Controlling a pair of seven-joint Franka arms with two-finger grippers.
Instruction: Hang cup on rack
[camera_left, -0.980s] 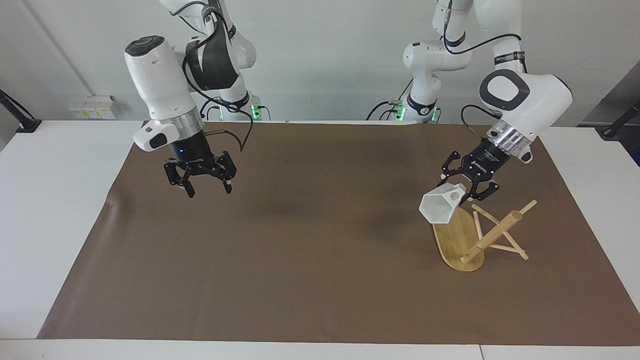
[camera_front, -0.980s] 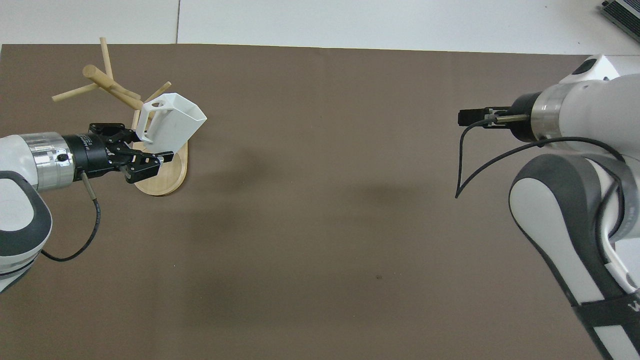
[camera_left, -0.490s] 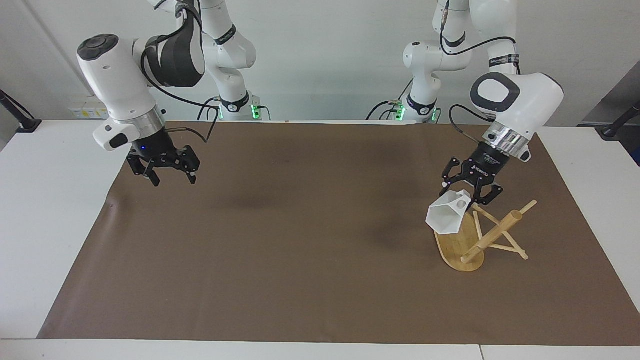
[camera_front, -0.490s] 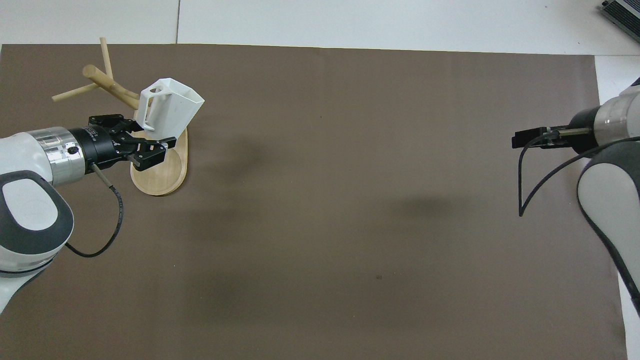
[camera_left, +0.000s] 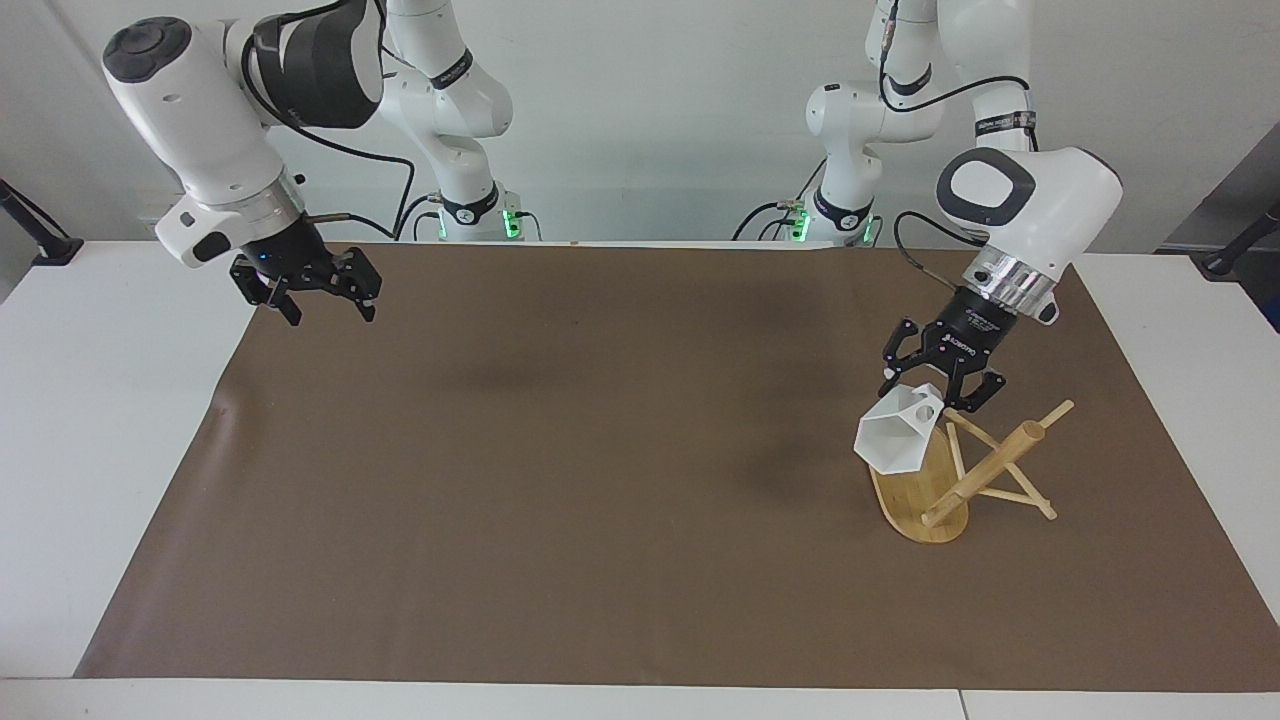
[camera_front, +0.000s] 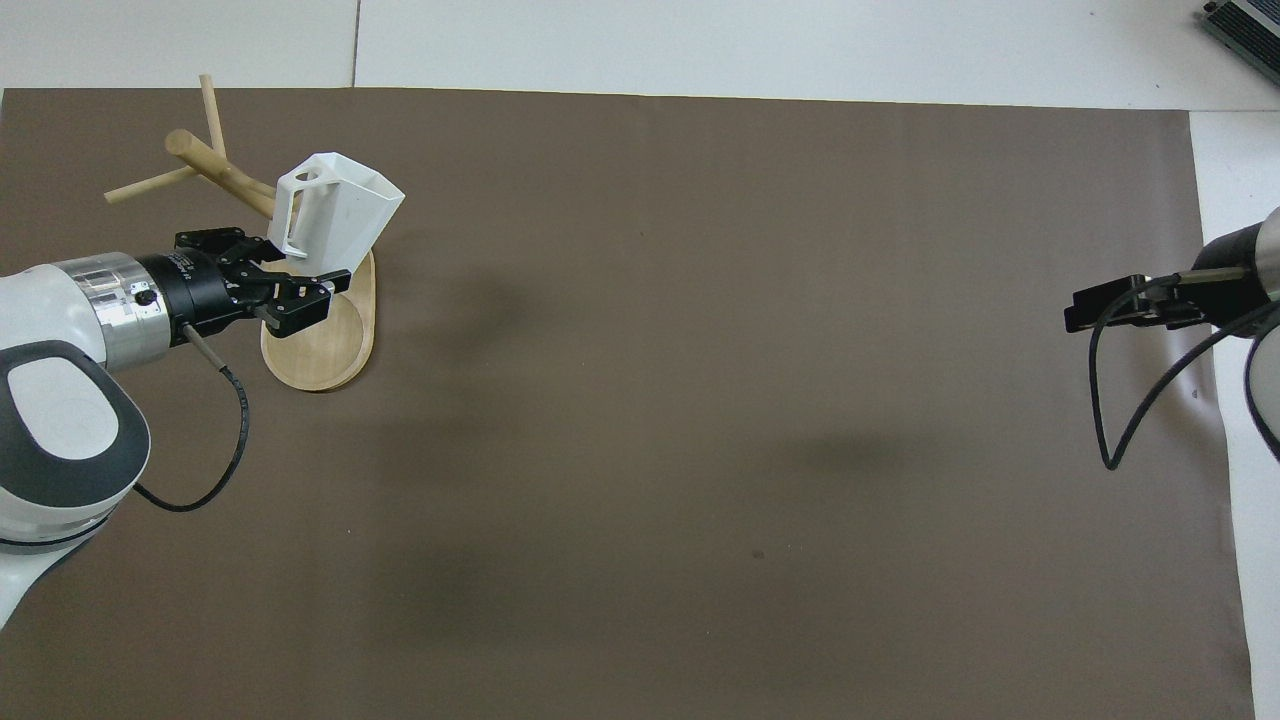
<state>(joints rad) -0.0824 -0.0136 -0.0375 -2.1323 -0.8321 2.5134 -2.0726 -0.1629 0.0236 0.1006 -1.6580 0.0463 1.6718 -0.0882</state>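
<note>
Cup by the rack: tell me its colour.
Plain white all over, no pattern; the cup shows best in the overhead view.

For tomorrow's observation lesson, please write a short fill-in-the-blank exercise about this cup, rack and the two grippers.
1. The left gripper holds the white ____.
2. The cup hangs over the rack's oval ____.
3. The rack is made of light ____.
4. The right gripper holds ____.

Missing words: cup; base; wood; nothing

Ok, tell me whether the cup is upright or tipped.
Tipped. The cup hangs from the left gripper over the rack, mouth facing sideways and handle out to the side.
</note>
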